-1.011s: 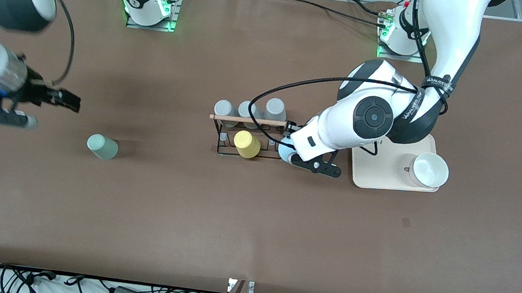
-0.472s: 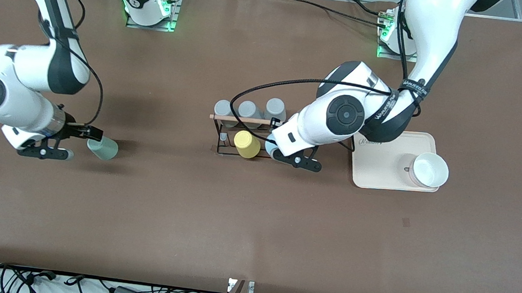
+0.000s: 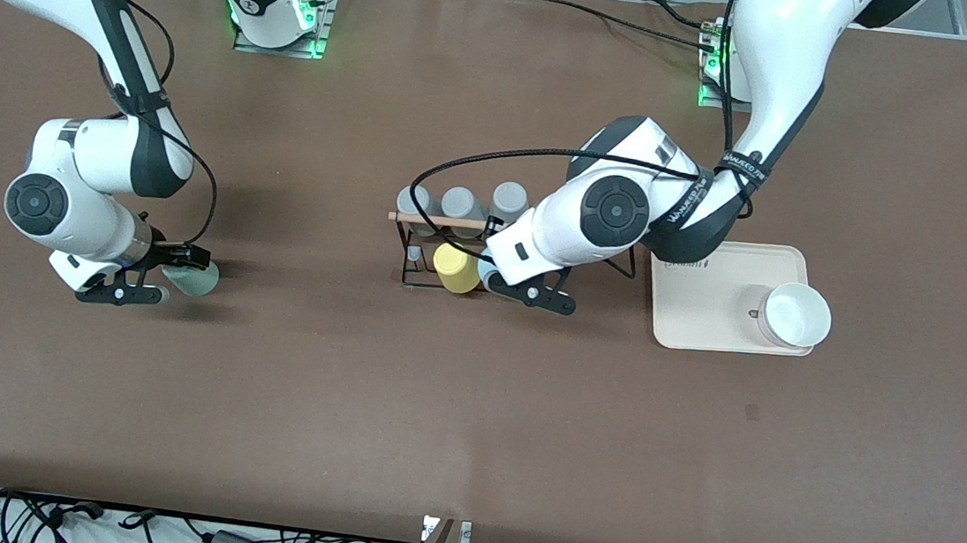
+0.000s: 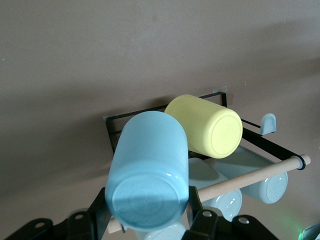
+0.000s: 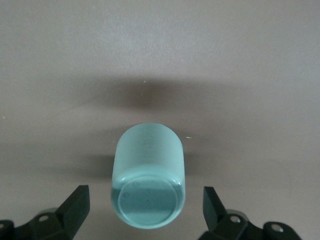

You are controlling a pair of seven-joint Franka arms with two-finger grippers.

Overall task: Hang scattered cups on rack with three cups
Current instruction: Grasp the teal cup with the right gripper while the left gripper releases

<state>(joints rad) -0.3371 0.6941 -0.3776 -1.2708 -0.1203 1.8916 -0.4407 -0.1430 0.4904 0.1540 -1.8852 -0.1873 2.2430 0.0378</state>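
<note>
Bare worktop (image 3: 452, 410) surrounds the rack (image 3: 437, 249) toward the front camera; yellow cup (image 3: 455, 268) and beige tray (image 3: 709, 320) crowd its pegs and end.

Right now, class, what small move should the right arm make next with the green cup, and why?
Probably close the right gripper on the sage green cup: the cup stands upside down on the table, between the open fingers and not yet touched. The left gripper holds the light blue cup at the rack.

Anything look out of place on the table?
Only the green cup, standing upside down toward the right arm's end, between the open right gripper fingers. The left gripper holds the blue cup at the rack.
</note>
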